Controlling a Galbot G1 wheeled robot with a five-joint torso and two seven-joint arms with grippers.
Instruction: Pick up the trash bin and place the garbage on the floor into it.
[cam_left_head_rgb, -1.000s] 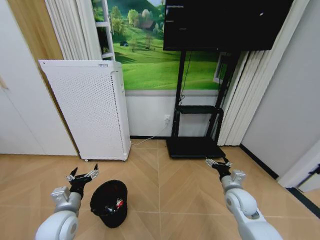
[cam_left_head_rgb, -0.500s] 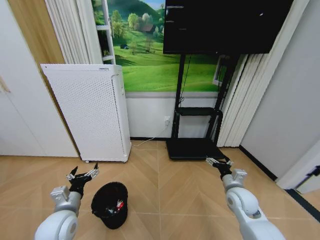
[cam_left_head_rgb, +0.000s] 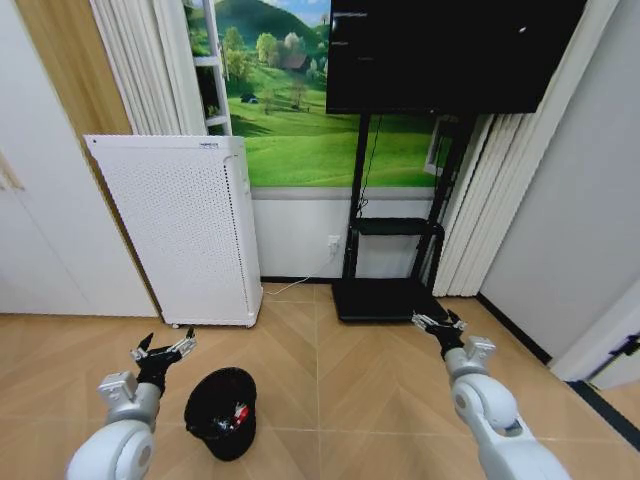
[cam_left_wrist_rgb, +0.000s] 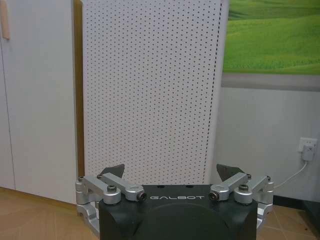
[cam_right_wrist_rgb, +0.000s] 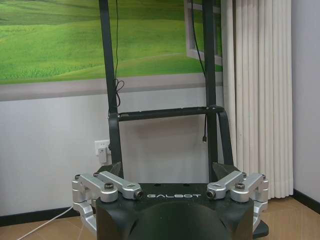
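Left end effector (cam_left_head_rgb: 164, 351) and right end effector (cam_left_head_rgb: 436, 322) both extended forward, low, fingers spread, empty.

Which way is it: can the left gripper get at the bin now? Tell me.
Probably not. The left gripper hovers open but well above the bin and not pointing at it, though nothing stands between them.

- The trash bin (cam_left_head_rgb: 221, 411) looks like matt black plastic with a smooth wall; the garbage (cam_left_head_rgb: 232, 415) inside shows as small red and white glossy scraps.
- The floor (cam_left_head_rgb: 350, 380) is pale wood-look boards laid in a herringbone pattern, with a soft satin sheen.
- The white appliance (cam_left_head_rgb: 182, 228) has a matt panel covered in fine perforations.
- The left claw (cam_left_wrist_rgb: 170, 176) has brushed silver metal links on a matt black body; the right claw (cam_right_wrist_rgb: 167, 172) is built alike.
- The TV stand (cam_left_head_rgb: 392, 255) is black metal tubing.
- The curtain (cam_left_head_rgb: 480, 200) is pleated off-white cloth.
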